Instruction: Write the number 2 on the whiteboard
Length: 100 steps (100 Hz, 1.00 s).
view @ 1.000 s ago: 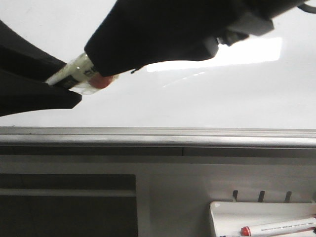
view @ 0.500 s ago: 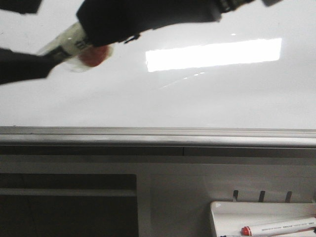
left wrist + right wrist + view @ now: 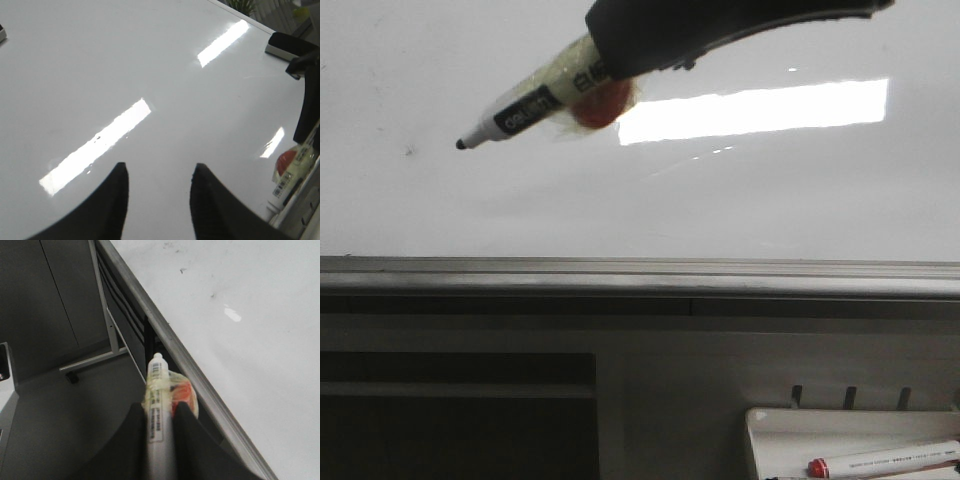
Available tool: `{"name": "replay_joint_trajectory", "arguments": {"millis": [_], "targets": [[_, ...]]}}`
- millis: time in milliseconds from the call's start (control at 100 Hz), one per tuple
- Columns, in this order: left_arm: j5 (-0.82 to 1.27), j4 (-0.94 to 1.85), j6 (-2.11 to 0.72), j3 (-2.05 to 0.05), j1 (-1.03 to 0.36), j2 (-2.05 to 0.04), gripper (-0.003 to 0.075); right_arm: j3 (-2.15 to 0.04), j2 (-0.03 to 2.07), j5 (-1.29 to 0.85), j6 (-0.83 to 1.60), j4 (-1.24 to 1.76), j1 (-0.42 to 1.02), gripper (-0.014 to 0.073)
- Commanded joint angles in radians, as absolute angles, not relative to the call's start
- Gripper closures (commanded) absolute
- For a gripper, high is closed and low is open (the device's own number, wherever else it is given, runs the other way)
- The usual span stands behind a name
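The whiteboard [image 3: 750,200] fills the upper half of the front view, glossy and white, with a bright rectangular light reflection in its upper right and a grey metal ledge [image 3: 640,275] running across the middle of the frame. No drawn 2 shows on it; only a faint small speck sits at the far left. The right gripper [image 3: 605,60] reaches in from the top right of the frame, clenched on a marker [image 3: 535,100] whose body is wrapped in yellowish tape with a red patch beside it. The marker slants down to the left, its dark tip in the upper left of the frame, in front of the board; whether the tip touches the surface cannot be told. In the left wrist view, the left gripper [image 3: 159,200] hangs over the board with its two dark fingers [image 3: 112,200] spread apart and empty. A small white tray [image 3: 850,440] in the lower right corner of the front view holds a red-capped marker [image 3: 885,460]
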State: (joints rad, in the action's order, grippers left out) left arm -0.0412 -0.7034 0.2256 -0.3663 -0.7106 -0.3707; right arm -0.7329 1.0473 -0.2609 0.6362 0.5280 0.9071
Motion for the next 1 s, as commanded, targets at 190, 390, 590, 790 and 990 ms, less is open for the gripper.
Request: {"name": "replay_joint_trajectory", "arguments": {"millis": [190, 390, 590, 790, 990], "targets": [[-0.08, -0.661, 0.24, -0.398, -0.716, -0.373, 0.0741, -0.765, 1.1, 0.007, 0.634, 0.546, 0.865, 0.0664], [-0.031, -0.666, 0.24, -0.398, -0.716, -0.373, 0.0741, -0.823, 1.171, -0.058, 0.634, 0.546, 0.815, 0.0664], [0.015, -0.672, 0.24, -0.398, -0.696, -0.408, 0.0741, -0.906, 1.237, -0.11, 0.634, 0.546, 0.803, 0.0664], [-0.062, -0.662, 0.24, -0.4, -0.574, -0.472, 0.0741, -0.944, 1.277, -0.108, 0.634, 0.546, 0.803, 0.0664], [-0.174, -0.556, 0.24, -0.4, -0.406, -0.513, 0.0741, -0.955, 1.296, -0.06, 0.634, 0.546, 0.8, 0.0664]]}}
